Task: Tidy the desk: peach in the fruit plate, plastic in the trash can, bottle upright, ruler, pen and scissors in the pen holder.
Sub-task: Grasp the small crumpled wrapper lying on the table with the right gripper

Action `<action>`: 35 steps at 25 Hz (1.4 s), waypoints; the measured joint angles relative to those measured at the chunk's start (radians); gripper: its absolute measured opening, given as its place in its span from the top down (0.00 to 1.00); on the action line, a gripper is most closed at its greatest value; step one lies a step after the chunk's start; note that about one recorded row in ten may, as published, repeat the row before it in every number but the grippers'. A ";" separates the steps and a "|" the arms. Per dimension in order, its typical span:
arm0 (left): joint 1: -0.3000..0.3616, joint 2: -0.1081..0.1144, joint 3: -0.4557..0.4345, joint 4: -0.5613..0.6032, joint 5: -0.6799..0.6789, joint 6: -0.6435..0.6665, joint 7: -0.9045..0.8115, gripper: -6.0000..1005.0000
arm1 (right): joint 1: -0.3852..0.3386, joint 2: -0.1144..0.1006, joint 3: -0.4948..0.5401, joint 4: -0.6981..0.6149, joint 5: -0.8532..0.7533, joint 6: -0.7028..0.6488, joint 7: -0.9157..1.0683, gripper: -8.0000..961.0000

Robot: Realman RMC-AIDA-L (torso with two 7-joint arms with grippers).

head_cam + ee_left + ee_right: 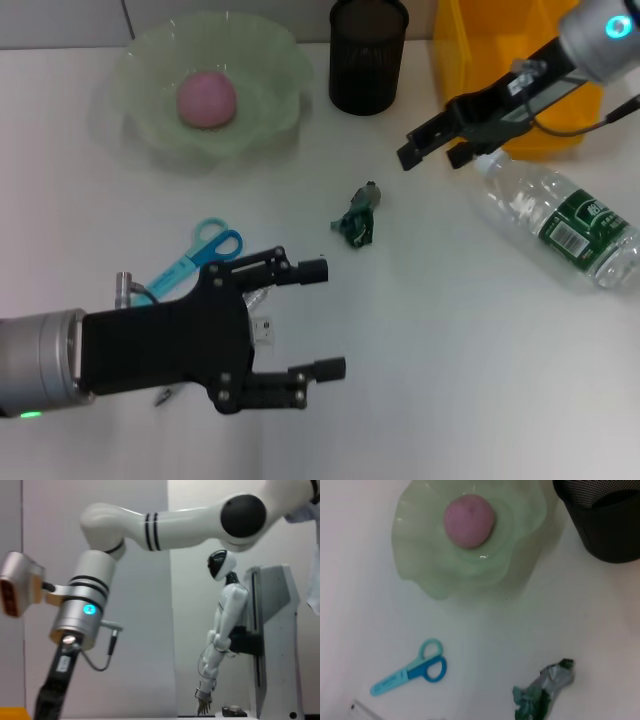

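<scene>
Pink peach [207,98] lies in green fruit plate [262,60] (both grippers hover empty).

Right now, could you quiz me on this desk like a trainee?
1. True or false: the peach lies in the fruit plate.
2. How does the bottle rest? A upright, B on its side.
3. Which tool lies beside the left hand?

Key: 1 true. 2 B, near the right hand. 3 the scissors.
</scene>
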 joint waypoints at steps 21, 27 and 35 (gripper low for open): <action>0.035 0.001 -0.003 -0.038 0.006 0.033 0.106 0.23 | 0.002 0.098 -0.050 0.144 0.003 0.311 -0.005 0.14; 0.034 -0.001 -0.006 -0.038 0.005 0.029 0.108 0.23 | 0.001 0.126 -0.050 0.153 0.007 0.382 -0.006 0.14; 0.033 -0.001 -0.007 -0.064 -0.001 0.026 0.143 0.24 | 0.006 0.133 -0.052 0.175 0.029 0.414 -0.018 0.14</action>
